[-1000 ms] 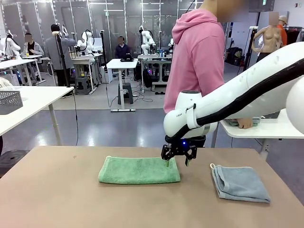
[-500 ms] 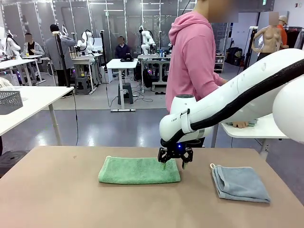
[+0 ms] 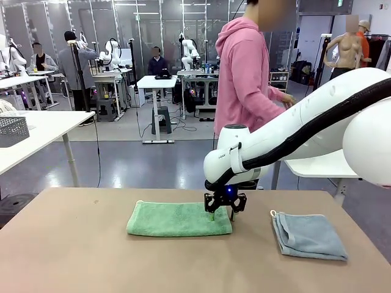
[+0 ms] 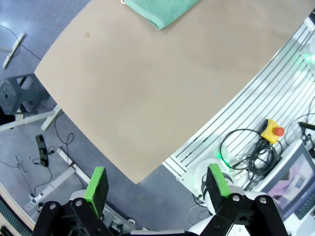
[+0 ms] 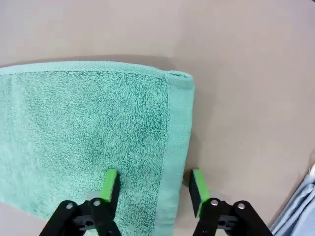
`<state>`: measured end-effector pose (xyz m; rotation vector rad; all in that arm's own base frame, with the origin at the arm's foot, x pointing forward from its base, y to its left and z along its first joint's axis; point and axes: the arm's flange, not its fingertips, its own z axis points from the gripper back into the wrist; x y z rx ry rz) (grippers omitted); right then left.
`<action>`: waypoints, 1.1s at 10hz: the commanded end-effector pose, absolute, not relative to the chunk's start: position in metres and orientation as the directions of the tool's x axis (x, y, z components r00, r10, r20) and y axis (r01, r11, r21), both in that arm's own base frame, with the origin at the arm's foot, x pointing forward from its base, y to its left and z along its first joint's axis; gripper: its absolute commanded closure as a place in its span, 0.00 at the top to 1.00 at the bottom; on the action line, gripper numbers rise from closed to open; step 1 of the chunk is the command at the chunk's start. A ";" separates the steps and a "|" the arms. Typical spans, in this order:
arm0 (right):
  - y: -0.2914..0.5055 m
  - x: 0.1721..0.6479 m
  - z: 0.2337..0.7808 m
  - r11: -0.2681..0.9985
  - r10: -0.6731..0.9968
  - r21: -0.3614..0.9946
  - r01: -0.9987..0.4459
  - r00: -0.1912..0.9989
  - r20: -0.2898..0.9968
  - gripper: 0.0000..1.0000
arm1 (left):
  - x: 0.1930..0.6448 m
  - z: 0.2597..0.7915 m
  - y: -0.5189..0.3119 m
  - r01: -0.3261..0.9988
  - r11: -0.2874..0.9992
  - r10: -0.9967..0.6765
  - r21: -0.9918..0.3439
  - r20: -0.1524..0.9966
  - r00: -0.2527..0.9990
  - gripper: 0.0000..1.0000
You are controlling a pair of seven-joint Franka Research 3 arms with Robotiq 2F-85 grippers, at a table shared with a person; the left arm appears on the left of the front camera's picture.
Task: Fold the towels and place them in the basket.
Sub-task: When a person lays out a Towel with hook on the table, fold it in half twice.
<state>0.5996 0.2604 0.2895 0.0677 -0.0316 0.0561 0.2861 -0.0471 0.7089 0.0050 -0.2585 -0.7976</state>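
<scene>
A green towel (image 3: pixel 177 218), folded into a long strip, lies at the middle of the brown table (image 3: pixel 73 256). My right gripper (image 3: pixel 221 213) is down at the strip's right end. In the right wrist view the gripper (image 5: pixel 153 189) straddles the hem of the green towel (image 5: pixel 88 132), jaws partly drawn in but still apart: one pad (image 5: pixel 111 183) on the terry, the other on bare table. A folded blue-grey towel (image 3: pixel 308 237) with a corner loop lies to the right. My left gripper (image 4: pixel 157 184) hangs open high over the table's near left corner, far from the green towel (image 4: pixel 165 10). A grey mesh basket (image 3: pixel 12 129) stands on a side table at far left.
A person in a pink hoodie (image 3: pixel 244 79) stands beyond the far edge, hands toward a white table (image 3: pixel 324 163) at the right. Below my left gripper are the table's edge, floor cables and a yellow box with a red button (image 4: pixel 272 132).
My right gripper has shifted a little left and come down onto the green towel's right end, its jaws narrowing. The person has turned and lifted a hand off the white table.
</scene>
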 end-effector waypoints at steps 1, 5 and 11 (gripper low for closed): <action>0.265 0.604 0.285 0.998 0.024 0.053 -0.025 1.000 0.015 0.00 | 0.286 0.708 -0.047 0.708 0.698 -0.711 0.111 0.223 0.667 1.00; 0.269 0.608 0.283 0.998 0.032 0.062 -0.032 0.999 0.005 0.00 | 0.286 0.708 -0.047 0.708 0.698 -0.711 0.111 0.223 0.667 1.00; 0.255 0.603 0.301 0.994 0.085 0.063 -0.087 0.996 0.025 0.00 | 0.286 0.708 -0.047 0.708 0.698 -0.711 0.111 0.223 0.667 1.00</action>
